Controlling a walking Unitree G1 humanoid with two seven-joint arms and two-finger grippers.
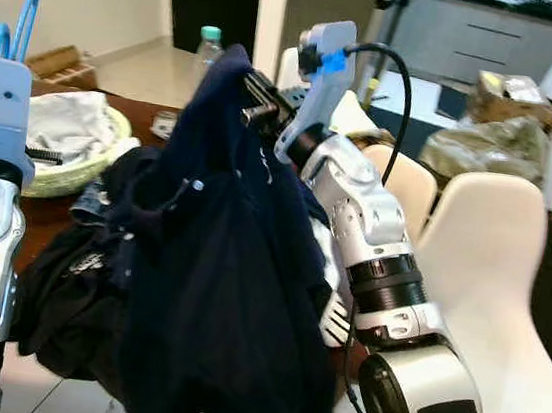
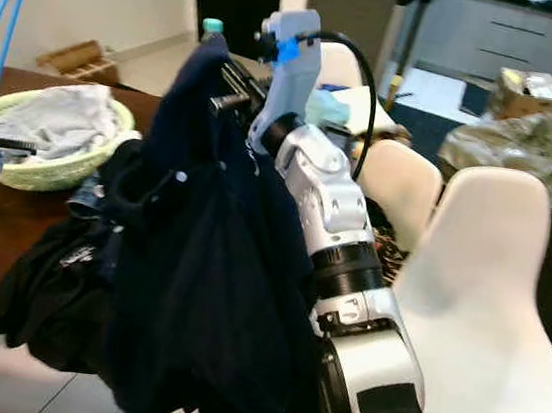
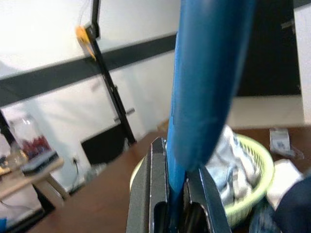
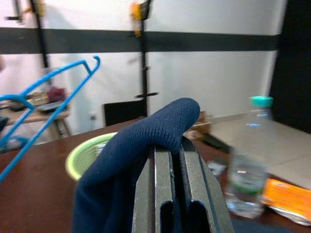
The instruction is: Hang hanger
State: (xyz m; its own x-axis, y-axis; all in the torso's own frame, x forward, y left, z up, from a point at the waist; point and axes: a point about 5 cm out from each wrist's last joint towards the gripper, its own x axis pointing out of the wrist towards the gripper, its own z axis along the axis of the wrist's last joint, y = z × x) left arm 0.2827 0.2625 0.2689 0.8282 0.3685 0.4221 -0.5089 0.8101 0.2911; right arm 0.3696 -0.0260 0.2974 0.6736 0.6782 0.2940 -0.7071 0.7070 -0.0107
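A blue plastic hanger (image 1: 22,19) stands up at the far left, its bar (image 3: 204,73) clamped between the fingers of my left gripper (image 3: 177,162). My right gripper (image 1: 256,98) is raised over the table and shut on a fold of a dark navy garment (image 1: 215,290), which hangs down from it in a long bunch. The right wrist view has the navy cloth (image 4: 146,145) draped over the closed fingers (image 4: 163,174), with the hanger (image 4: 53,92) off to one side. More dark clothing (image 1: 74,293) lies heaped on the table edge below.
A green basket (image 1: 113,136) holding white cloth sits on the brown table (image 1: 43,218). A water bottle (image 1: 207,49) stands behind the garment. White chairs (image 1: 482,252) crowd the right side. A wooden crate (image 1: 62,64) lies on the floor at the back left.
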